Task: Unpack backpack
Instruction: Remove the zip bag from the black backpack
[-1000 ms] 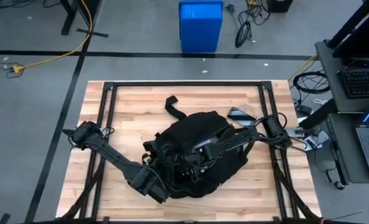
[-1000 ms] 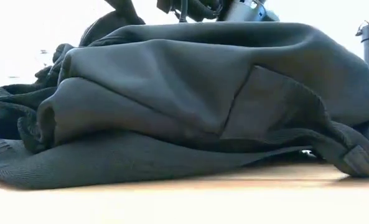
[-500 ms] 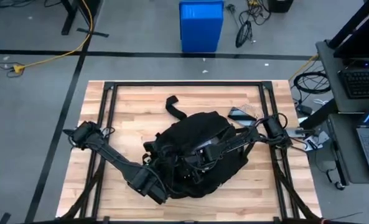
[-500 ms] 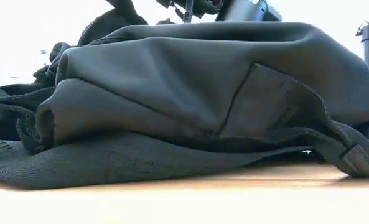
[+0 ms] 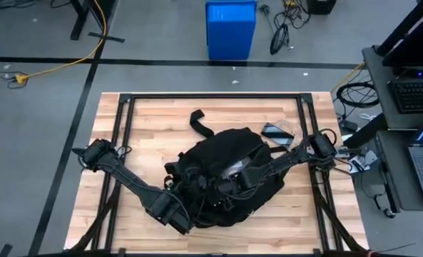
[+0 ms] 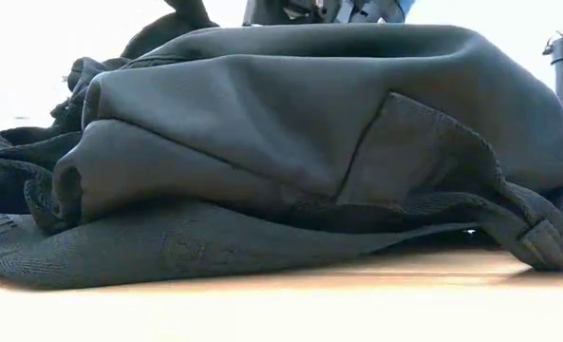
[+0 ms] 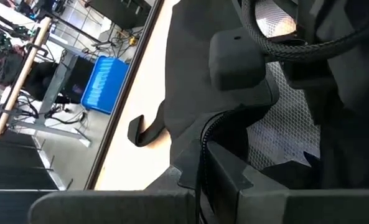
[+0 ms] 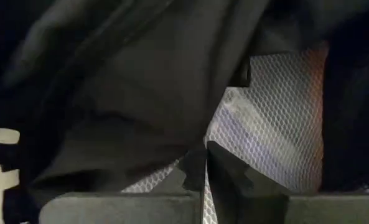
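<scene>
High view: the large black soft fabric backpack (image 5: 225, 178) is seen mid-table on the wooden table (image 5: 154, 121), both grippers buried in it, fingers closed together in the wrist views; unpacking is judged barely started, one small dark packet (image 5: 274, 131) lying beside it

Both arms matte black, jointed, blocky at the wrists. Left arm (image 5: 129, 182) carries loose cable loops at its base. Right arm (image 5: 289, 158) has a braided black cable (image 7: 308, 46) and rounded housing.
</scene>
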{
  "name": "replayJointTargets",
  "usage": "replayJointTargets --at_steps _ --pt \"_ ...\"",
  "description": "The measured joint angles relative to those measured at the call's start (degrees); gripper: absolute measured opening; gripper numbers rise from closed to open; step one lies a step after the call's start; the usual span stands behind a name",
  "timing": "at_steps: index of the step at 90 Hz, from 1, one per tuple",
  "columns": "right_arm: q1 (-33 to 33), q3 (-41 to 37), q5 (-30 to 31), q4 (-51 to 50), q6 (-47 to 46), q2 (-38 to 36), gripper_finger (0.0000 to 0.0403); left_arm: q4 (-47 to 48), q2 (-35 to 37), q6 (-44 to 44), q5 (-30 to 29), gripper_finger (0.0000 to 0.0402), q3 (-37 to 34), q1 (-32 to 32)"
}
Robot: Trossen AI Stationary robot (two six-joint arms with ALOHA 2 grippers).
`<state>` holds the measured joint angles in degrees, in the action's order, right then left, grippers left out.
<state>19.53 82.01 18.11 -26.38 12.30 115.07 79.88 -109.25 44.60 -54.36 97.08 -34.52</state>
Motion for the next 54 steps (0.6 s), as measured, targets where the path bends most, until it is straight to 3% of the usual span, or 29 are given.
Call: replayJointTargets --at_steps 34,54 --pt "-0.16 0.22 0.49 -1.16 -1.85 -0.55 0.0001 0.12 0.0 -2.08 2.04 0.0008 0.0 -2.04" --pt "-4.39 0.21 3.28 -1.74 -4.15 0.94 0.0048 0.39 0.15 -3.22 0.07 0.0008 1.54 -2.86"
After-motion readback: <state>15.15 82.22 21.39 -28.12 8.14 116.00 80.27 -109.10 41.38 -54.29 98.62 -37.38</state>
